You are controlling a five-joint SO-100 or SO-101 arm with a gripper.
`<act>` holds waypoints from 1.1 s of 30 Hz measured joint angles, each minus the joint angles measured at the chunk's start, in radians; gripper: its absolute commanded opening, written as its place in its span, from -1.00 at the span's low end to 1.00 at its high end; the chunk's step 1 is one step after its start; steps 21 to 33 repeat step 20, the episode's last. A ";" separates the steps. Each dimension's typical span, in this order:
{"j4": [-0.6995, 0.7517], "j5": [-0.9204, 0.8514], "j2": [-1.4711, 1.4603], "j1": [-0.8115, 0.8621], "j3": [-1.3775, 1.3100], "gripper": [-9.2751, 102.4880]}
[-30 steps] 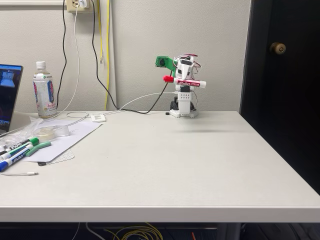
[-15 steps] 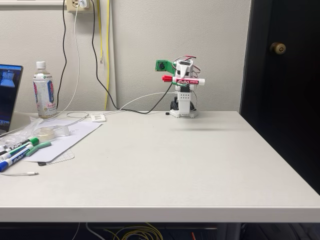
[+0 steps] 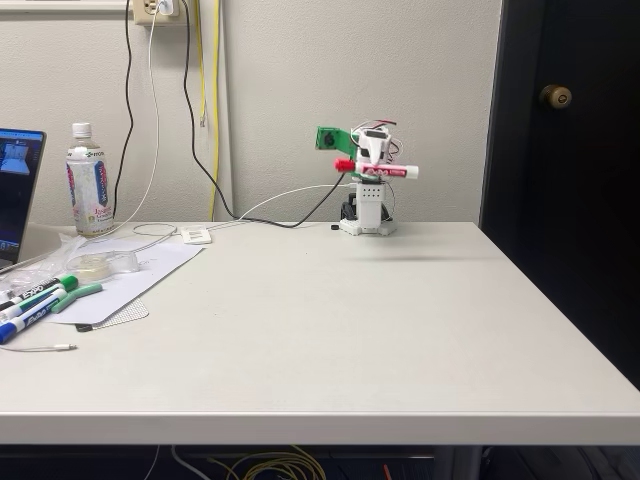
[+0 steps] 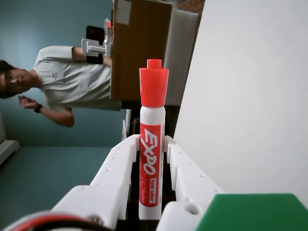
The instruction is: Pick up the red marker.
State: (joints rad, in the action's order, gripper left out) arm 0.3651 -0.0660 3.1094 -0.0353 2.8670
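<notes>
- The gripper (image 4: pixel 153 144) is pinching the red marker (image 4: pixel 152 144) across its white barrel, one white finger (image 4: pixel 118 161) on each side, so the cap and the far end are sticking out free.
- In the fixed view the gripper (image 3: pixel 372 168) is holding the marker (image 3: pixel 378 170) level, well above the table (image 3: pixel 330 320), over the arm's base; by my reading the pick is done.
- A mid-barrel grip is probably keeping the marker balanced and from tipping.
- The other markers (image 3: pixel 40 298) are lying at the table's left edge, beside a bottle (image 3: pixel 89 182), well apart from the arm.
- In the wrist view a person (image 4: pixel 72 84) is standing in the background.
</notes>
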 measured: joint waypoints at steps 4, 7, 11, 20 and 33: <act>0.000 0.000 0.052 0.000 0.029 -0.77; -0.015 0.000 0.055 0.000 0.029 -0.77; -0.035 0.000 0.037 0.000 0.029 -0.77; -0.035 0.000 0.037 0.000 0.029 -0.77; -0.035 0.000 0.037 0.000 0.029 -0.77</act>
